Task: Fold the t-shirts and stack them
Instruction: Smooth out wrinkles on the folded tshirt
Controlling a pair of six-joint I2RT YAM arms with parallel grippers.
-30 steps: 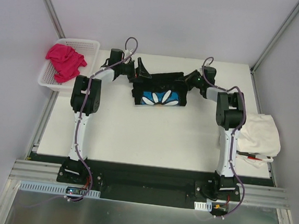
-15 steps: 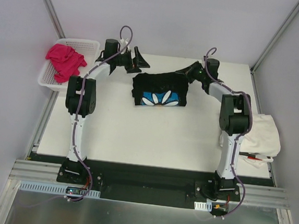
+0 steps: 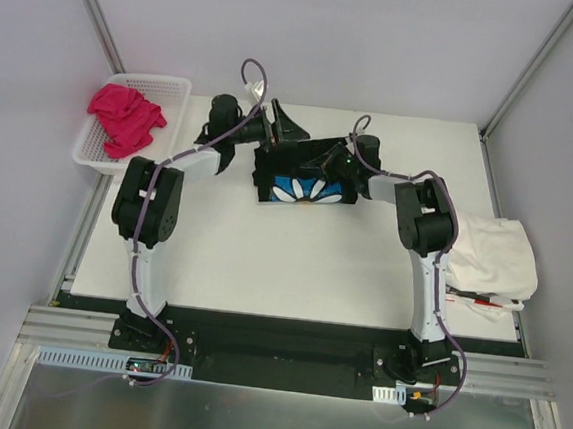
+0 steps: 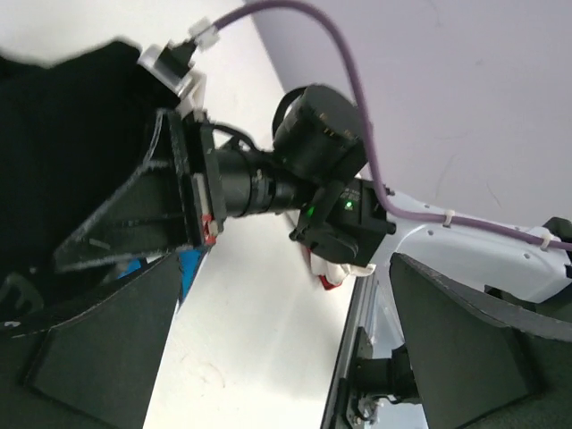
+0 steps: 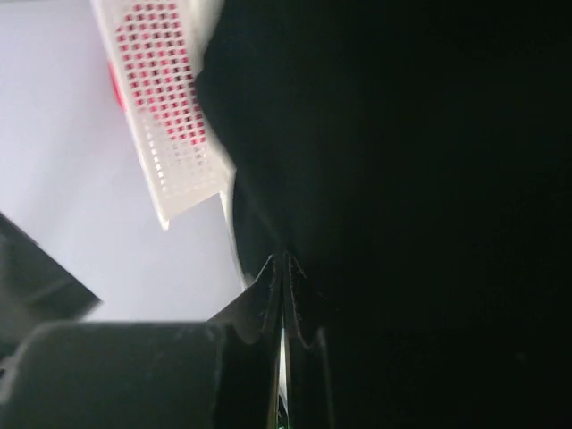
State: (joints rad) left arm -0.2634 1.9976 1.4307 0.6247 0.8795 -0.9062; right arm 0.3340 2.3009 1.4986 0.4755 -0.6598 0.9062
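Right jaws are pressed together, low over the middle-right of the black daisy t-shirt (image 3: 289, 167); whether any cloth is pinched between them I cannot tell. Left jaws stand spread wide at its upper-left edge. The shirt lies upper centre on the table (image 3: 262, 263), its long axis left-right, between both arms.

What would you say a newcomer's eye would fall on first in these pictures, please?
Probably the black t-shirt with its white daisy on blue, folded at the table's far middle, the open left claw at its far edge and shut right claw over its middle. Next, the bright pink t-shirt in the white mesh basket at far left, then the cream t-shirts heaped by the table's right edge.
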